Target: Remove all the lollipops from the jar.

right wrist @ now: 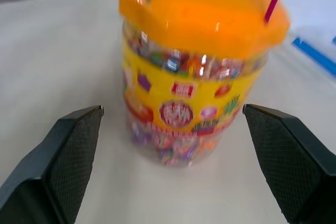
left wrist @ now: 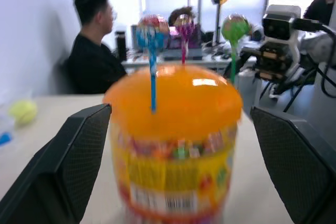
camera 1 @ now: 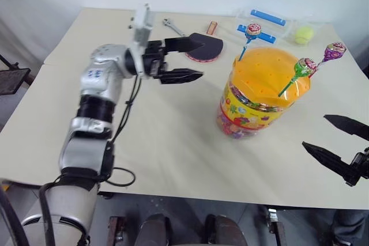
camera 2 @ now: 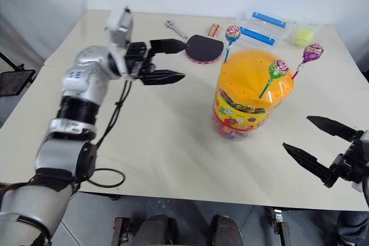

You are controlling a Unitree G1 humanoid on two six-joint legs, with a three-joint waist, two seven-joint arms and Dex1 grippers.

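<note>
A pale table carries everything here. Nearest, beside its front right corner, the right gripper hovers with its 2 black fingers spread wide and nothing between them, pointing toward the jar.

The jar stands right of the table's middle, well apart from both grippers. It is a large clear plastic tub with a domed orange lid dotted with small holes, a yellow and red cartoon label around its body, and many wrapped sweets visible through the wall below.

All 3 lollipops are stuck in the lid. The green-stick lollipop leans at the lid's right front, its round head in a pink and green swirl wrapper. The purple-stick lollipop tilts out past the lid's right edge. The blue-stick lollipop rises from the lid's far side.

Left of the jar, over the table's middle, the left gripper hangs in the air aimed at the jar, fingers parted wide and empty.

Toward the far edge lie a black paddle, a wrench, clear boxes with blue bars and a yellow-green ball.
</note>
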